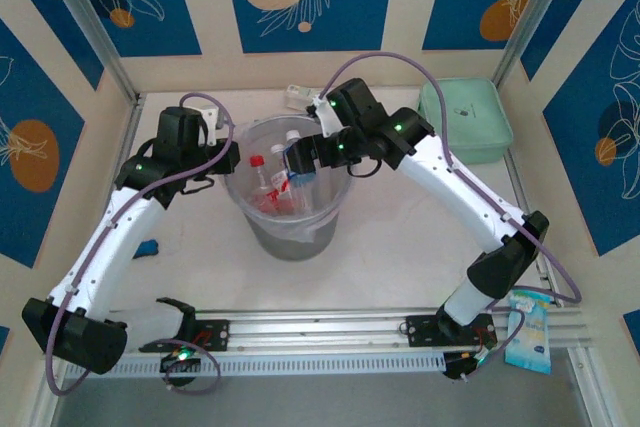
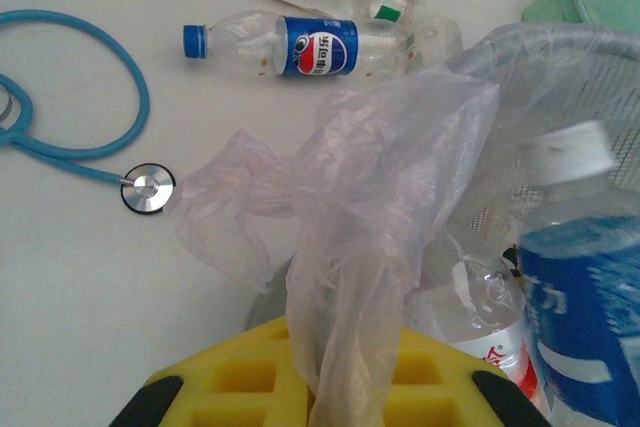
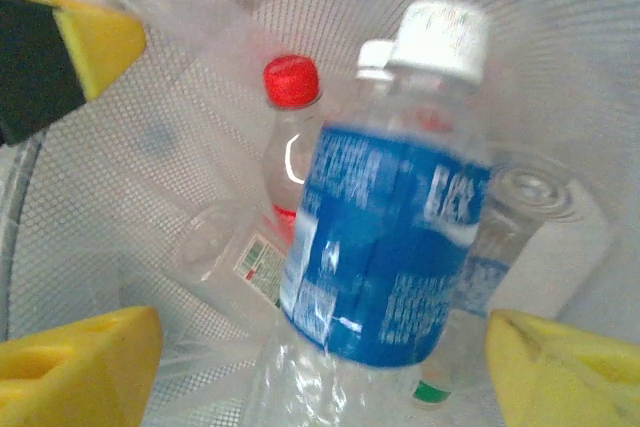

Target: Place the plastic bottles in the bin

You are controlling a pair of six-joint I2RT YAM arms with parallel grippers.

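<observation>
The bin (image 1: 236, 187) stands mid-table, lined with a thin clear bag (image 2: 370, 197). My left gripper (image 2: 335, 387) is shut on a bunch of that bag at the bin's left rim (image 2: 590, 77). My right gripper (image 3: 320, 367) hangs open over the bin's mouth. A blurred bottle with a blue label and white cap (image 3: 385, 237) sits between its yellow fingers (image 3: 565, 367), with a gap on each side. Other plastic bottles lie inside, one red-capped (image 3: 290, 137). On the table behind lie a blue-capped bottle (image 2: 315, 45) and a green-capped one (image 2: 385, 9).
A mint-green box (image 1: 465, 119) sits at the back right. A blue stethoscope (image 2: 90, 97) lies on the table left of the bin. A small blue item (image 1: 148, 247) lies by the left arm, and a blue-white packet (image 1: 528, 332) hangs at the front right.
</observation>
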